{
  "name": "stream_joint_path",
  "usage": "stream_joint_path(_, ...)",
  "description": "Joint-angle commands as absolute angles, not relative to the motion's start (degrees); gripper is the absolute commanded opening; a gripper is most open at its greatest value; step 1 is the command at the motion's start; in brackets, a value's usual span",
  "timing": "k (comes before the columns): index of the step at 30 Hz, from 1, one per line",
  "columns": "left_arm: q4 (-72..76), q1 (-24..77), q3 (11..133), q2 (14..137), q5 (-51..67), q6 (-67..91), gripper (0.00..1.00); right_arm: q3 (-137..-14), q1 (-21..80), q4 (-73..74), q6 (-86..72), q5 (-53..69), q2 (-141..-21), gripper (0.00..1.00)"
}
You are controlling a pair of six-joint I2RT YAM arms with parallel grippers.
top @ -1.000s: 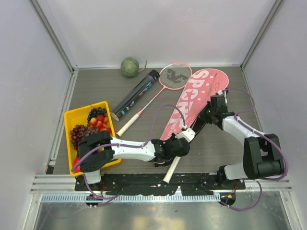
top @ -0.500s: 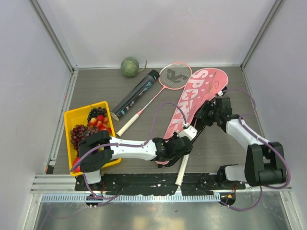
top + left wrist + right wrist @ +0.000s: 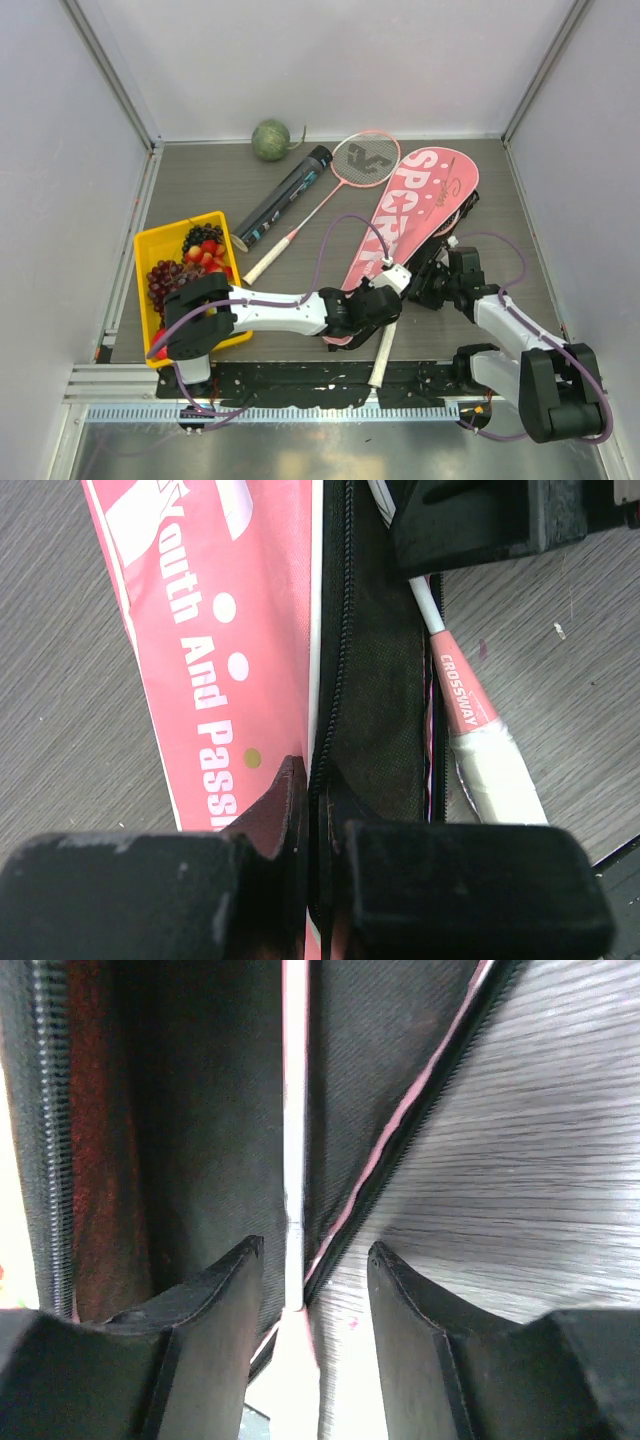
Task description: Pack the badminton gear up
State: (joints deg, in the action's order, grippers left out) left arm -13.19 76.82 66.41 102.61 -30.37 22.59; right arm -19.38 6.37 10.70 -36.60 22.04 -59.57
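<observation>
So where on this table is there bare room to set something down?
Bare tabletop far left, between melon, tube and yellow tray, and right, between pink bag and wall. Crowded near middle: bag, racket handle, left arm, right arm.

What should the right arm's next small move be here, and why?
Probably shut the right claw on the thin white racket shaft it straddles, then slide it deeper: the white handle sticks out of the large pink fabric racket bag, whose edge the left claw pinches.
</observation>
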Motion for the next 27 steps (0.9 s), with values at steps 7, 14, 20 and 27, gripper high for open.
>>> stream_joint_path(7,-9.9,77.4,68.2,101.7,-29.3,24.0,0.00,-17.1,10.5,-2.0,-41.0,23.3,-63.1,0.43)
stream_joint_path(14,-10.2,77.5,68.5,102.1,-29.2,23.9,0.00,-19.7,11.8,7.9,-40.9,19.5,-60.0,0.44)
stream_joint_path(20,-10.1,77.4,68.3,102.5,-29.3,24.3,0.00,-21.4,11.7,14.2,-40.5,14.7,-52.4,0.47)
stream_joint_path(27,-10.0,77.5,68.3,102.0,-29.1,24.7,0.00,-19.3,12.0,8.8,-40.7,14.0,-55.2,0.46)
